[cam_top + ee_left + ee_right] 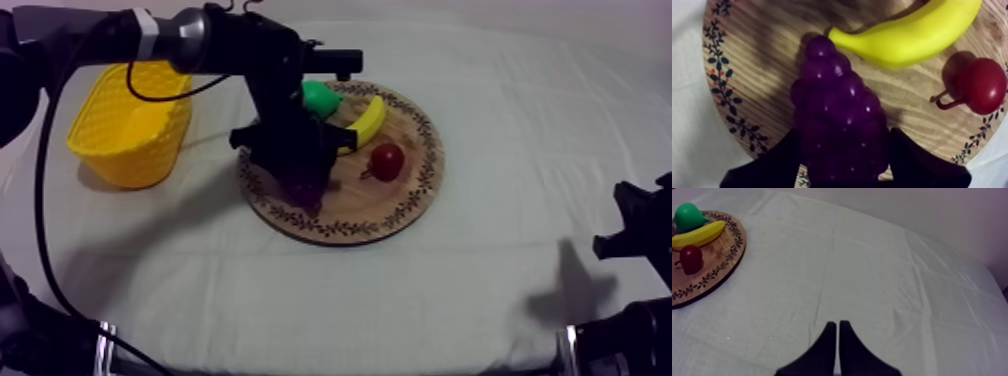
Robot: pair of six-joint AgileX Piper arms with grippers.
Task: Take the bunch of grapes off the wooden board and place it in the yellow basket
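Left wrist view: left gripper (842,160) jaws are seen pressed against both flanks of the bunch of grapes (839,110), judged grasped | bunch is rested on the wooden board (752,65) beside the banana (912,35), not yet lifted | lift and transfer to the yellow basket (130,125) are left | right gripper (838,333) is clenched on nothing over the cloth (882,278).

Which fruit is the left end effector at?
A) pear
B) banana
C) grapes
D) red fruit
C: the left end effector is closed round the grapes on the board; the banana and red fruit lie clear of it.
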